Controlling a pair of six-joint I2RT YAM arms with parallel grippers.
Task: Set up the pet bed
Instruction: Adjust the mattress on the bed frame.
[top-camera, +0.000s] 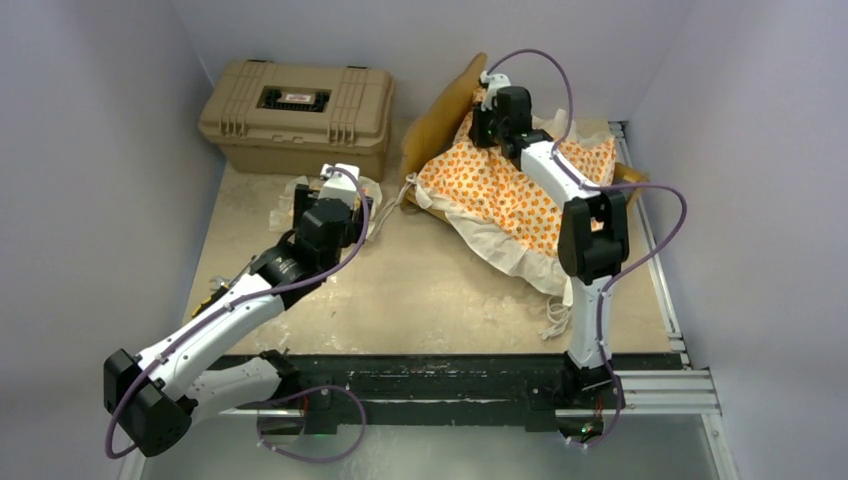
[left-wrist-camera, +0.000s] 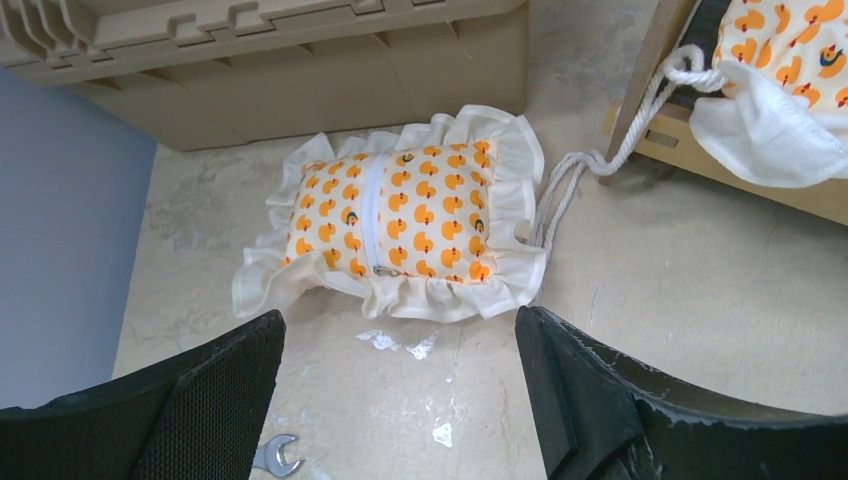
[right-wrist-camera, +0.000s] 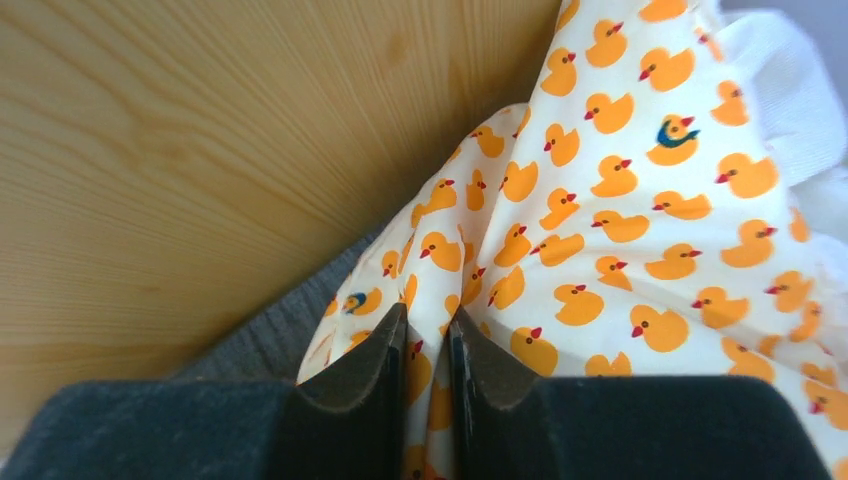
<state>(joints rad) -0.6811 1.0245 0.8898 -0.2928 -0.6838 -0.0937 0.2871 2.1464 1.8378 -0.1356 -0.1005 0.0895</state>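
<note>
Top external view shows the table (top-camera: 420, 290) with a tan hard case (top-camera: 297, 115) at its far left corner. The light-wood bed frame (top-camera: 445, 110) sits at the far right, its headboard tilted up toward the back wall. The duck-print mattress cushion (top-camera: 500, 190) lies crumpled across the frame, and its white ruffle spills over the near edge onto the table. The right end effector (right-wrist-camera: 428, 325) reaches to the cushion's far end beside the headboard. Its fingers stand almost pressed together and pinch a raised fold of the duck fabric, with the wooden panel and a strip of grey base just to its left. The matching pillow (left-wrist-camera: 400, 225) lies flat on the table near the hard case, zipper side up. It is left of the frame and well apart from the cushion. The left end effector (left-wrist-camera: 400, 325) hovers over the pillow's near edge with fingers spread wide, touching nothing. A white cord (left-wrist-camera: 600, 160) trails from the frame toward the pillow's ruffle. A small wrench (left-wrist-camera: 275, 455) lies by the left finger.
</note>
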